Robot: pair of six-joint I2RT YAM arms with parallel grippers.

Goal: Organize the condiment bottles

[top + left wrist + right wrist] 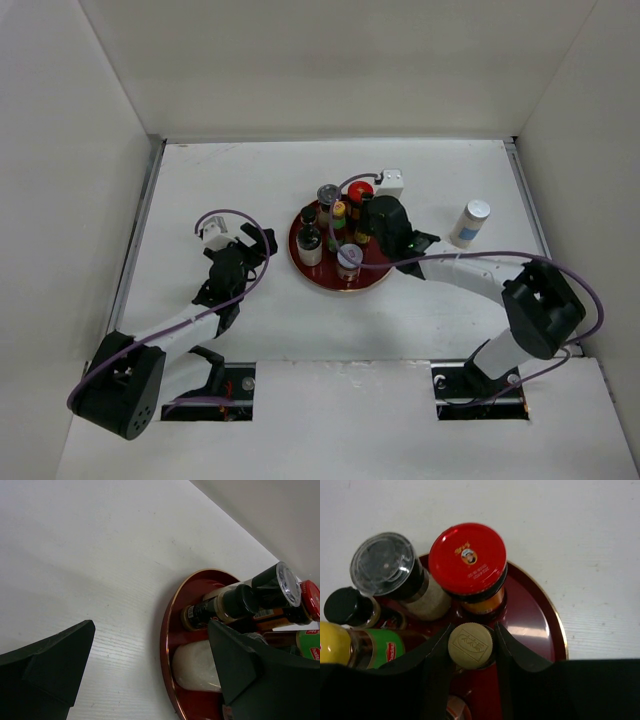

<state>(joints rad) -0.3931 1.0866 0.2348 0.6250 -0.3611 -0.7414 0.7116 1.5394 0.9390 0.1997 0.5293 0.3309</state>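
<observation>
Several condiment bottles stand on a round red tray (341, 288). In the right wrist view I see a red-lidded jar (466, 557), a clear-capped grinder (382, 564), a black-capped bottle (344, 605) and a yellow-capped green bottle (384, 647). My right gripper (471, 652) is shut on a tan-capped bottle (470, 644) that stands upright in the tray, in front of the red-lidded jar. My left gripper (257, 240) is open and empty just left of the tray. A white bottle (470, 222) stands alone on the table at the right.
The small white box (391, 182) by the tray is the camera housing on my right gripper. White walls close in the table at the left, back and right. In the left wrist view the tray rim (166, 645) lies between my open fingers, with a white bottle (196, 666) just inside it.
</observation>
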